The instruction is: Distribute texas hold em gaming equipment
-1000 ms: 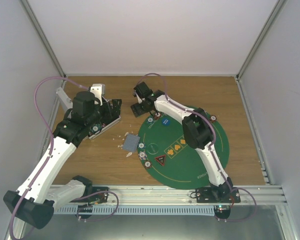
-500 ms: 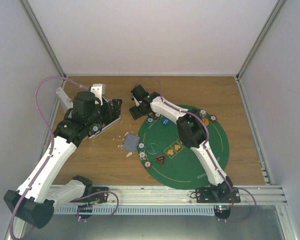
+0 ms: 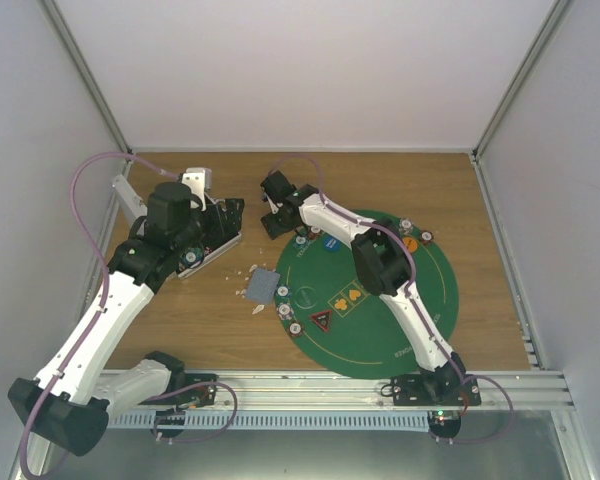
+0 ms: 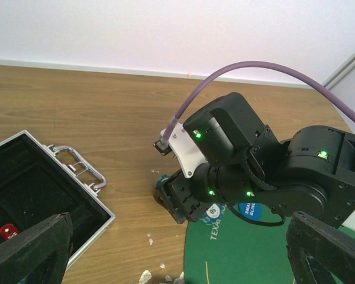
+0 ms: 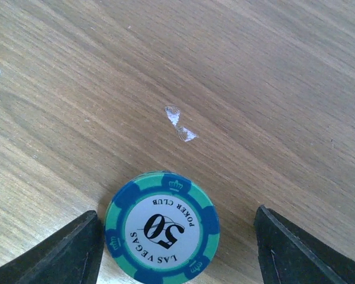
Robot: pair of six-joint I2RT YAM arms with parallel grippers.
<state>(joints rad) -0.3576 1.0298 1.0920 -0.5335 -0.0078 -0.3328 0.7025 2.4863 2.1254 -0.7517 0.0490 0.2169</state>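
**Right hand** (image 5: 176, 239): the black fingers (image 5: 68, 251) stand well apart, one on either side of a poker chip (image 5: 161, 228), and hold nothing.

**Chip:** it lies flat on the wood-grain counter (image 5: 236, 65), off the mat. It is round, with a white centre printed "50 LAS VEGAS POKER CLUB" and a rim striped blue and green. It sits just beside the finger at the frame's left, and bare wood shows between it and the other finger. The frame cuts off its lower edge. Two small glossy white flecks (image 5: 180, 125) lie beyond it.

**Overhead view:** the right hand hides this chip. This view shows:
- the round green felt mat (image 3: 380, 340)
- a blue token (image 3: 331, 241) and a red-triangle token (image 3: 321, 321) on the mat
- a grey-blue stack of cards (image 3: 263, 285) on the wood just beside the mat

**Left hand** (image 4: 177, 254): the jaws are wide and empty, above an open case (image 4: 77, 177) with a silver metal rim and black lining. The contents of the case are hard to make out.
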